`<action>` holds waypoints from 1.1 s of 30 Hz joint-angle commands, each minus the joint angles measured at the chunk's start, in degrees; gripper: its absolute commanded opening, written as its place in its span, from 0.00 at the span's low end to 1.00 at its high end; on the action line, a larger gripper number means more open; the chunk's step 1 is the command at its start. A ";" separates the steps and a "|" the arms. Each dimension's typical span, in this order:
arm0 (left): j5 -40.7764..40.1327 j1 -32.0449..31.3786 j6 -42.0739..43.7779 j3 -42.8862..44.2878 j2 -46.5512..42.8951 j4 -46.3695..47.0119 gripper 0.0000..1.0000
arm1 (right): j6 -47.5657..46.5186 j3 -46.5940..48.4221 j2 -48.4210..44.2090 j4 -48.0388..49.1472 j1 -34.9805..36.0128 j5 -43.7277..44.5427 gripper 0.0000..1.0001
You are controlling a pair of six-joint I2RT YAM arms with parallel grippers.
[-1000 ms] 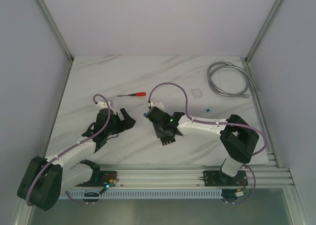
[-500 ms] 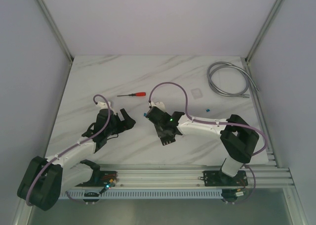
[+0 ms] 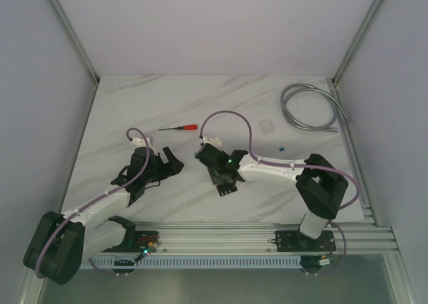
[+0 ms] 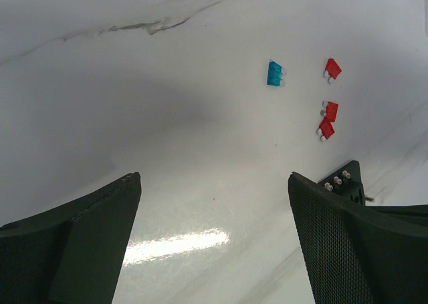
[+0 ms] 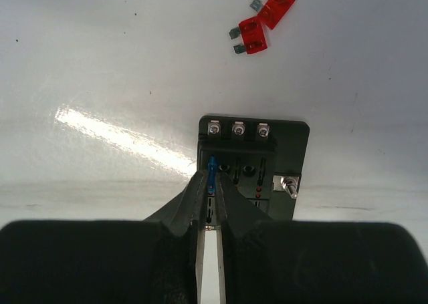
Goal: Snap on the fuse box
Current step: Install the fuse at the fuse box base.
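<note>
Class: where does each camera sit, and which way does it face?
Top external: above and behind, looking down at the table; both arms show.
Left wrist: looks down past the open left claw at loose fuses.
Right wrist: looks down at the fuse box past the right claw gripping a blue fuse.
Shared: fuse box, both wrist views.

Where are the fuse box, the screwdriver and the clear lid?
fuse box (image 5: 257,174), right wrist view, middle of its slotted face.
screwdriver (image 3: 189,127), top external view, red handle.
clear lid (image 3: 267,125), top external view, its centre.
</note>
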 commanded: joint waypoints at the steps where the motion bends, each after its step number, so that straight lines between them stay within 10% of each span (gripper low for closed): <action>1: 0.56 0.41 -0.37 -0.74 -0.72 1.07 1.00 | 0.06 2.40 1.99 -2.45 0.69 0.36 0.13; 33: 0.54 0.45 -1.02 -0.94 -0.88 1.00 1.00 | 1.77 0.38 10.93 -8.16 -1.62 -4.01 0.00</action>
